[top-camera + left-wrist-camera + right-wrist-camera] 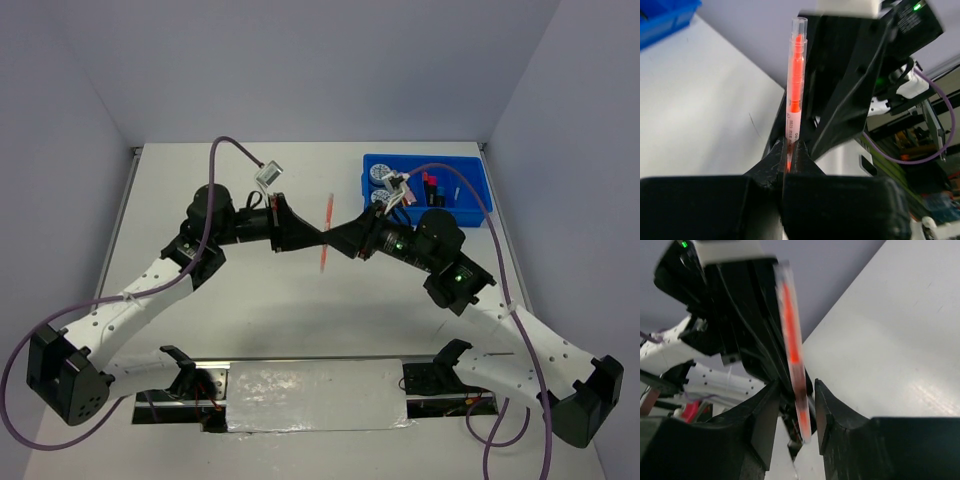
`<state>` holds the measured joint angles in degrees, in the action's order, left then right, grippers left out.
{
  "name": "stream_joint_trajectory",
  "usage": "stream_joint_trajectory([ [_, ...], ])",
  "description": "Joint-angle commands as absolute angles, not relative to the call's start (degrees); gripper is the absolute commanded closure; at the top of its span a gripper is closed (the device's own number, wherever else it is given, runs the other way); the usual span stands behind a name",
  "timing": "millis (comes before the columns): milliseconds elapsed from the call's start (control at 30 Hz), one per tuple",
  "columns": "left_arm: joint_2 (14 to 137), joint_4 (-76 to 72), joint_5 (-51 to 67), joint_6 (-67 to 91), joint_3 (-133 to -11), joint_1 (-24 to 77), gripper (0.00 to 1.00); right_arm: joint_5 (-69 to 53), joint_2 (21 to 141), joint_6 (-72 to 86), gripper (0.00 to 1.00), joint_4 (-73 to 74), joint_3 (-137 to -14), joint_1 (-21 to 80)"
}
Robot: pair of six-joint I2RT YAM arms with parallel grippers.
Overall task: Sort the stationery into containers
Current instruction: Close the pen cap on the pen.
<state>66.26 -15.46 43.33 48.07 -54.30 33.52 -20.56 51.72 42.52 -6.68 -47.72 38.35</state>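
Handover of orange pen (794,90) mid-air: left fingers (765,172) clamped on it, right fingers (765,410) part-open astride it, probably regrip, then carry to blue tray (478,205) at 1 o'clock.

Above the table (250,300), the left end effector (312,238) and right end effector (340,238) meet tip to tip at the middle. The pen (326,232) crosses between them, pinched in the left one's jaws, with the right one's jaws parted on either side of it. The tray (400,158) lies at the far right, behind the right arm. Tape discs (378,177) sit in its left compartments, with highlighters (432,187) to their right.
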Motion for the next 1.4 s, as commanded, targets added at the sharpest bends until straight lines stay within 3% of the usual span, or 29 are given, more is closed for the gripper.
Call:
stream_joint_trajectory([
  [0,64.9,-22.9,42.7,46.5,-56.8,32.9,1.00,-24.6,52.6,41.2,0.58,-3.7,-51.0,39.5],
  [200,64.6,-25.0,44.0,48.1,-54.1,32.9,1.00,-24.5,54.1,41.0,0.65,-5.3,-52.7,39.5],
  [333,64.3,-22.3,44.8,46.2,-54.3,32.9,1.00,-24.4,54.5,39.6,0.54,-5.1,-54.3,39.4],
  [633,63.8,-21.6,46.3,45.6,-54.1,32.9,1.00,-24.0,54.8,36.6,0.48,-4.9,-55.7,37.5],
  [933,63.8,-22.5,47.8,46.0,-53.3,32.9,1.00,-23.4,56.5,35.9,0.64,-5.2,-57.6,37.4],
  [1067,64.2,-21.6,47.7,45.4,-53.8,32.9,1.00,-25.3,57.6,36.7,0.97,-6.5,-57.3,37.4],
  [1100,64.3,-20.5,47.1,45.3,-54.0,32.9,0.98,-25.5,57.6,36.9,1.00,-6.8,-57.2,37.4],
  [1200,64.9,-20.2,46.1,45.7,-54.8,32.9,0.65,-25.7,57.0,37.0,1.00,-7.9,-56.7,37.5],
  [1267,65.6,-22.6,46.0,47.5,-54.6,33.0,0.51,-25.8,57.0,36.9,1.00,-7.7,-57.0,37.4],
  [1367,66.6,-26.4,46.8,49.3,-54.7,33.0,0.56,-25.8,57.0,36.7,1.00,-7.7,-57.1,37.4],
])
